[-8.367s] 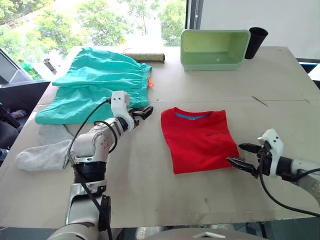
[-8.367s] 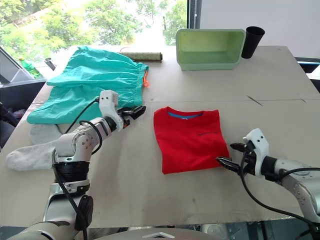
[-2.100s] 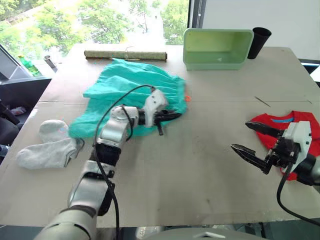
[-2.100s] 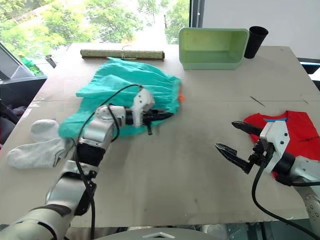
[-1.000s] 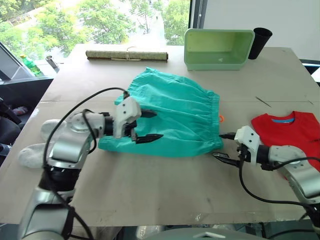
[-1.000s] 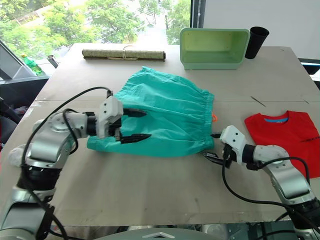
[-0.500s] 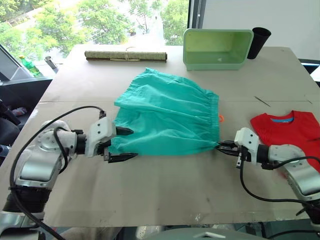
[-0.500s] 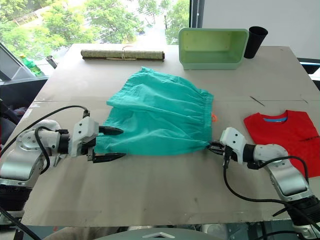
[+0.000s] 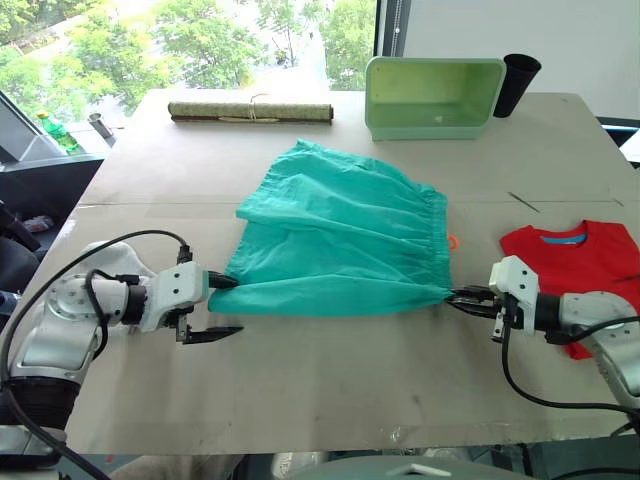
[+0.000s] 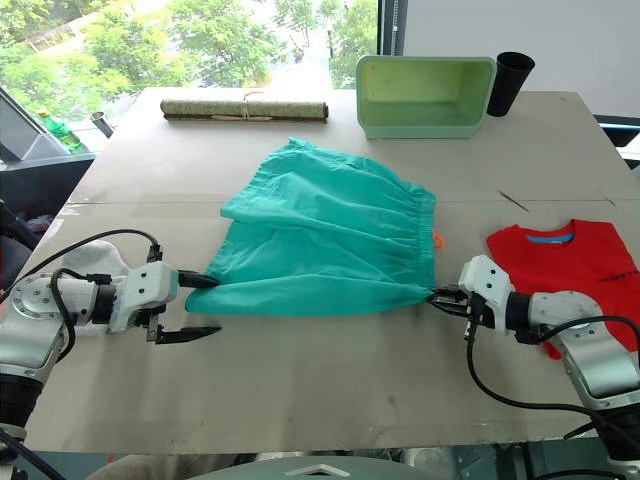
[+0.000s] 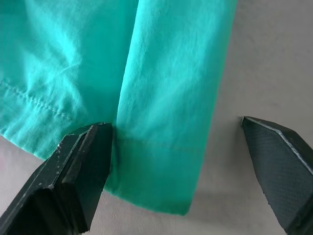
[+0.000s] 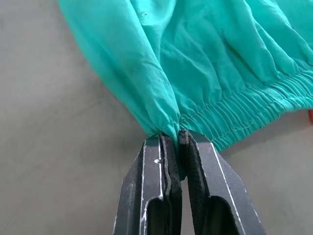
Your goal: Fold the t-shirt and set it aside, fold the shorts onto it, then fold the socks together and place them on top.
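Now the teal shorts (image 9: 340, 240) lie spread, gathered waistband toward the right gripper (image 9: 462, 298), which pinches its corner; the left gripper (image 9: 222, 305) gapes wide at the hem.

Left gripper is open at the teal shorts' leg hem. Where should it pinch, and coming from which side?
Grip the near hem corner of the teal fabric shorts, probably from the robot's left, sliding in flat along the table. That corner lies flat between the open left gripper's fingers, and the right gripper already pinches the waistband corner opposite, so a matching pinch would likely hold that near edge taut.
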{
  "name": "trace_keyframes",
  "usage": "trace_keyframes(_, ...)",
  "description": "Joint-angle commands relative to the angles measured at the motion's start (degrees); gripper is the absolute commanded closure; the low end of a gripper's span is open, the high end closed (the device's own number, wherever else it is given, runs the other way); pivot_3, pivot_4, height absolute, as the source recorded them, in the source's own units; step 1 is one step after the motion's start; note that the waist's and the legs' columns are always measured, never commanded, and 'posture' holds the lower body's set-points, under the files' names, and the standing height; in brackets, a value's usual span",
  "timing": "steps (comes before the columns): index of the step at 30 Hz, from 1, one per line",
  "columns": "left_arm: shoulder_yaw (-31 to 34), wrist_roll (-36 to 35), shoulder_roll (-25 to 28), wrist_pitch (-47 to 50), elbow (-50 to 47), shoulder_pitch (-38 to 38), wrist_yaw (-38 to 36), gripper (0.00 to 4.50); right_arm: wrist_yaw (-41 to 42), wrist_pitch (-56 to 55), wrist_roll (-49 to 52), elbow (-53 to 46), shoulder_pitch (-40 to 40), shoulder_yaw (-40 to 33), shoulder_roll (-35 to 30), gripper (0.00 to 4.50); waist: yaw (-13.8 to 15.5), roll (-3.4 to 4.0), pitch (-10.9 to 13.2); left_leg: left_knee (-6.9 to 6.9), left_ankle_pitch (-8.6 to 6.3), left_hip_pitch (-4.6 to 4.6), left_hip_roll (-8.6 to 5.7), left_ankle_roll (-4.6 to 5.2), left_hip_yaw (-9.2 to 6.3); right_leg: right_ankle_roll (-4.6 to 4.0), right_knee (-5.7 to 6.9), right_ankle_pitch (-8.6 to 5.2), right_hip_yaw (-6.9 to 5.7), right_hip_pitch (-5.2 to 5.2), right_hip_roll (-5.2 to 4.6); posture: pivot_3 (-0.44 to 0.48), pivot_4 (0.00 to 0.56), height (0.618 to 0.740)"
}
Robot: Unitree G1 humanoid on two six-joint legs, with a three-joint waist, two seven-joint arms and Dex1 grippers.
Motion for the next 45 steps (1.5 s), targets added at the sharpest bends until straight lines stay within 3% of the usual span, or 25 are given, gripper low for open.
trace_keyframes(1, 0.2, 1.3, 0.1, -2.2, 1.5, -1.0, 1.3, 0.0, 0.5, -0.1, 0.9, -1.9, 0.4, -2.6, -1.1, 4.44, 0.0, 0.0, 0.0, 0.0, 0.0, 0.0, 0.0, 0.0, 0.0, 0.0, 0.0, 0.0, 0.0, 0.0, 0.0, 0.0, 0.15, 0.74)
trace_keyframes(15, -0.5, 0.6, -0.5, -1.6, 0.5, -2.7, 0.5, 0.0, 1.4, 0.7, 0.9, -1.0, -1.0, -3.4, -1.7, 4.44, 0.0, 0.01, 0.0, 0.0, 0.0, 0.0, 0.0, 0.01, 0.0, 0.0, 0.0, 0.0, 0.0, 0.0, 0.0, 0.0, 0.15, 0.74)
trace_keyframes(22, 0.0, -0.7, -0.8, 0.8, -0.2, -2.4, 0.4, 3.22, 1.4, 1.1, 0.9, -0.9, -1.4, -3.2, -1.6, 4.5, 0.0, 0.01, 0.0, 0.0, 0.0, 0.0, 0.0, 0.01, 0.0, 0.01, 0.0, 0.0, -0.01, 0.0, 0.0, 0.0, 0.15, 0.74)
trace_keyframes(24, 0.1, -1.1, -0.7, 1.2, -0.7, -2.1, -0.1, 4.37, 1.4, 1.2, 0.9, -1.0, -1.4, -3.3, -1.6, 4.5, 0.0, 0.01, 0.0, 0.0, 0.0, 0.0, 0.0, 0.01, 0.01, 0.01, 0.0, 0.0, -0.01, 0.0, 0.0, 0.0, 0.15, 0.74)
trace_keyframes(28, 0.9, -3.9, -0.2, 3.6, -3.3, -1.5, -1.7, 4.47, 1.8, 2.1, 2.4, -2.6, -0.6, -4.0, -1.7, 4.5, 0.0, 0.01, 0.0, 0.0, 0.0, 0.0, 0.0, 0.01, 0.0, 0.0, 0.0, 0.0, -0.01, 0.0, 0.0, 0.0, 0.15, 0.74)
trace_keyframes(32, 3.7, -12.5, 3.1, 15.8, -14.2, 2.2, -4.9, 4.47, 4.7, 5.9, 8.4, -9.2, 4.6, -8.5, -4.2, 4.5, 0.0, 0.02, 0.0, 0.0, 0.0, -0.05, 0.0, 0.01, -0.02, -0.01, 0.0, 0.0, -0.01, -0.01, 0.0, 0.0, 0.15, 0.74)
trace_keyframes(35, 7.9, -19.9, 8.1, 25.6, -22.7, 8.0, -8.8, 4.47, 6.8, 9.8, 12.5, -14.6, 9.8, -11.8, -7.4, 4.5, -0.1, 0.02, 0.0, -0.01, -0.02, -0.12, 0.0, 0.04, -0.04, -0.01, -0.06, 0.0, -0.02, -0.04, 0.0, 0.0, 0.15, 0.74)
trace_keyframes(37, 13.1, -26.3, 15.5, 32.2, -28.0, 16.3, -13.2, 4.47, 9.2, 15.3, 17.5, -20.0, 15.7, -15.2, -11.0, 4.5, -0.2, 0.06, 0.1, -0.06, -0.02, -0.04, 0.0, 0.04, -0.03, 0.01, -0.1, -0.01, -0.01, -0.01, 0.0, 0.0, 0.15, 0.74)
trace_keyframes(40, 18.9, -32.1, 22.0, 34.8, -29.8, 24.0, -14.9, 4.47, 10.7, 20.9, 24.9, -25.2, 20.9, -20.4, -13.2, 4.5, -0.2, 0.17, 0.1, -0.24, -0.01, 0.08, 0.0, 0.02, -0.03, 0.18, -0.15, -0.15, 0.0, 0.05, 0.01, 0.0, 0.15, 0.74)
trace_keyframes(44, 19.8, -35.6, 22.8, 36.3, -25.5, 19.1, -14.9, 4.47, 11.3, 25.8, 32.5, -25.8, 23.1, -26.1, -13.6, 4.5, 0.2, 0.34, 0.1, -0.28, -0.12, 0.13, 0.0, 0.19, -0.04, 0.0, -0.14, -0.3, 0.04, 0.06, 0.0, 0.0, 0.15, 0.74)
trace_keyframes(45, 17.7, -36.1, 21.4, 37.3, -23.9, 13.6, -13.5, 4.47, 9.8, 26.6, 32.9, -23.9, 22.3, -26.8, -12.9, 4.5, 0.4, 0.32, 0.1, -0.28, -0.12, 0.12, 0.0, 0.2, -0.04, -0.01, -0.14, -0.3, 0.05, 0.07, 0.0, 0.0, 0.15, 0.74)
